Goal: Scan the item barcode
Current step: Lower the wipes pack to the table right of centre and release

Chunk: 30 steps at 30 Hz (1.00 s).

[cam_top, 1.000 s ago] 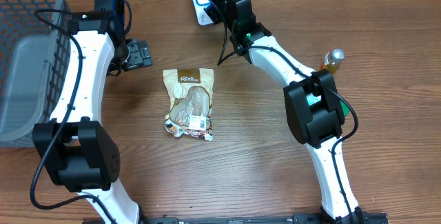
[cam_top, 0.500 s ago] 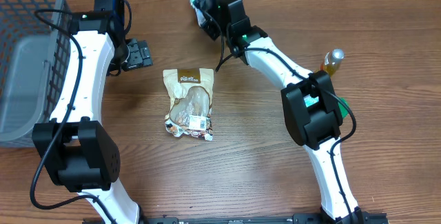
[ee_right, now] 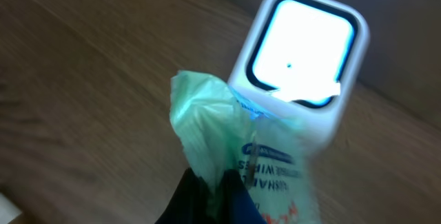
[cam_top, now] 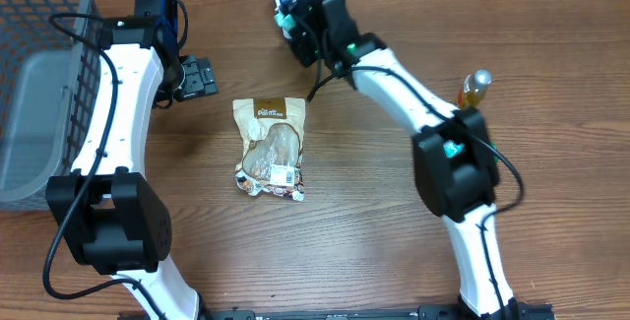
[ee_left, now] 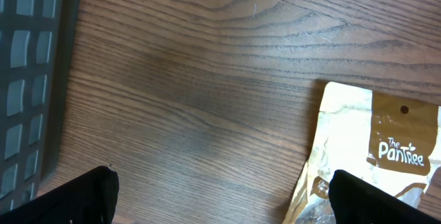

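Wipes packet (ee_right: pixel 222 138) has slid back off scanner (ee_right: pixel 303 48).

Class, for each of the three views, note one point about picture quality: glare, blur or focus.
Overhead: evenly lit and sharp throughout. Left wrist: the table grain and the snack pouch print are crisp, while the dark fingertips at the bottom corners are blurred. Right wrist: the scanner window glares to pure white, and the table and the green wipes pack look soft.
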Each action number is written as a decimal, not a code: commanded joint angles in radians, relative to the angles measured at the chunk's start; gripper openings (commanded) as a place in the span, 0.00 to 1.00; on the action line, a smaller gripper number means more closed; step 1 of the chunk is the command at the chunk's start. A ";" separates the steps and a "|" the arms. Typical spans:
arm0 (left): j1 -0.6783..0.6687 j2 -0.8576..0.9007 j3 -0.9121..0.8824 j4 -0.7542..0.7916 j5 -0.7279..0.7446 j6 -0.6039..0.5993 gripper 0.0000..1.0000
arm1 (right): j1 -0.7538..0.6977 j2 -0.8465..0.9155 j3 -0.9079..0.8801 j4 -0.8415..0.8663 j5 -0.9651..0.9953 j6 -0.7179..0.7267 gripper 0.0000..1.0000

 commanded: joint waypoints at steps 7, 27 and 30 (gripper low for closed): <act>-0.007 -0.015 0.016 0.001 -0.013 0.004 1.00 | -0.154 -0.396 0.007 -0.619 -0.246 0.240 0.04; -0.007 -0.015 0.016 0.001 -0.013 0.004 1.00 | -0.227 -0.393 -0.389 -0.983 -0.065 0.240 0.06; -0.007 -0.015 0.016 0.001 -0.013 0.004 1.00 | -0.227 -0.393 -0.404 -0.957 0.034 0.241 0.33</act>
